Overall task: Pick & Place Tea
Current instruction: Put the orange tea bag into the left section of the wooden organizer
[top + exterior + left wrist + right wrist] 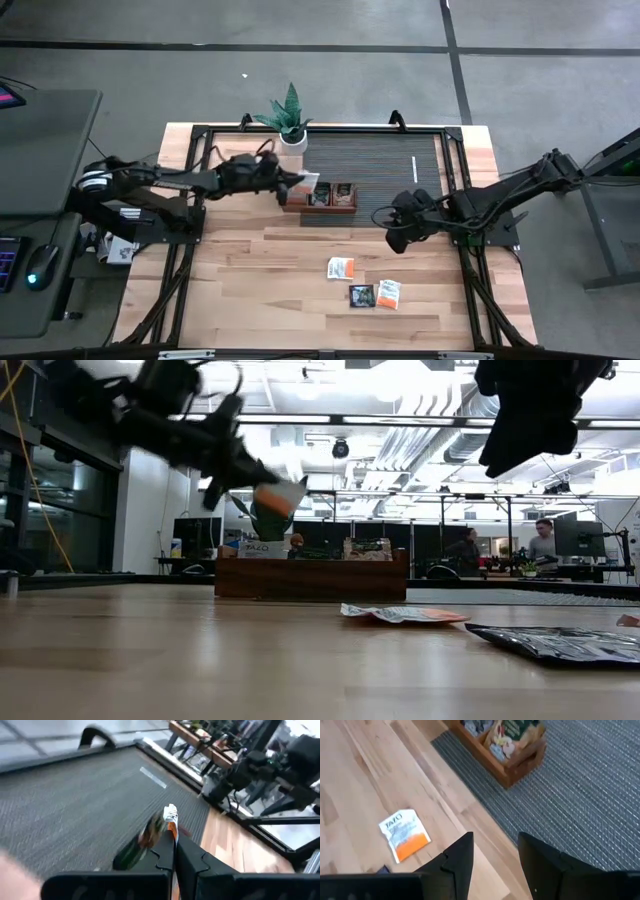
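L gripper [296,182] is clamped on a white-and-orange sachet [308,181], held in the air just above the left end of the wooden tray [320,207], which sits on the near-left part of the dark mat [385,165] w/ more sachets standing in its compartments. R gripper [396,240] hangs w/ fingers apart & nothing between them, over the near-right corner of the mat, right of the tray. On the table [240,270] near side, three loose sachets: a white-and-orange one [341,268], and nearer still a dark one [361,296] w/ another white-and-orange one [388,293] just right of it.
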`<state>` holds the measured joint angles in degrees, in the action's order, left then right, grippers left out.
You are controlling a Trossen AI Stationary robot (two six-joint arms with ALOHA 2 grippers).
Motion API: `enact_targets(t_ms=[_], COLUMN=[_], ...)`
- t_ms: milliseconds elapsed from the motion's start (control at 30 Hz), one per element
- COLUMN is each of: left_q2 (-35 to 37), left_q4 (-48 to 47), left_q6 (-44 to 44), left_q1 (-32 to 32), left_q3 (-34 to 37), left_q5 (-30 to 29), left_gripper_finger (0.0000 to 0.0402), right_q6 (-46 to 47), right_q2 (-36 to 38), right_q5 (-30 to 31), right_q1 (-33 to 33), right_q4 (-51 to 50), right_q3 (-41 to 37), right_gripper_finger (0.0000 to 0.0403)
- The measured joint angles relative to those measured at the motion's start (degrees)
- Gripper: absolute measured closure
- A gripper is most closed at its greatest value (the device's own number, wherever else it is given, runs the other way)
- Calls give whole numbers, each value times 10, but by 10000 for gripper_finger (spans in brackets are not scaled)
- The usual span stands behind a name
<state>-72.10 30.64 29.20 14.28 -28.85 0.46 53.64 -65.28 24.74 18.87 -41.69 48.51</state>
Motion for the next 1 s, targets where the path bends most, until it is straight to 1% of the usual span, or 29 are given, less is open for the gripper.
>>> enact_targets(t_ms=[67, 167, 233, 333, 400, 500, 567, 633, 733, 1000], left_q2=[4, 5, 3, -6, -9, -10, -25, -33, -49, -84], left_q4=[46, 108, 126, 158, 163, 165, 166, 162, 166, 164], left_q6=[25, 56, 68, 69, 68, 63, 54, 53, 54, 62], left_q1=[0, 0, 0, 0, 0, 0, 0, 0, 0, 0], left_q3=[44, 93, 119, 138, 142, 140, 134, 134, 134, 134], left_q5=[-2, -19, -38, -55, -55, -37, -31, -33, -53, -51], left_gripper_finger=[401, 401, 401, 401, 401, 401, 401, 401, 401, 386], right_q6=[-1, -1, -3, -9, -12, -12, -12, -12, -11, -10], right_q2=[0, 0, 0, 0, 0, 0, 0, 0, 0, 0], right_q5=[5, 8, 10, 14, 15, 20, 23, 24, 24, 24], right_q1=[0, 0, 0, 0, -1, -1, -1, -1, -1, -1], right_q4=[8, 20, 30, 45, 55, 62, 64, 64, 64, 75], right_q3=[0, 0, 0, 0, 0, 0, 0, 0, 0, 0], right_gripper_finger=[253, 253, 253, 253, 253, 253, 253, 253, 253, 253])
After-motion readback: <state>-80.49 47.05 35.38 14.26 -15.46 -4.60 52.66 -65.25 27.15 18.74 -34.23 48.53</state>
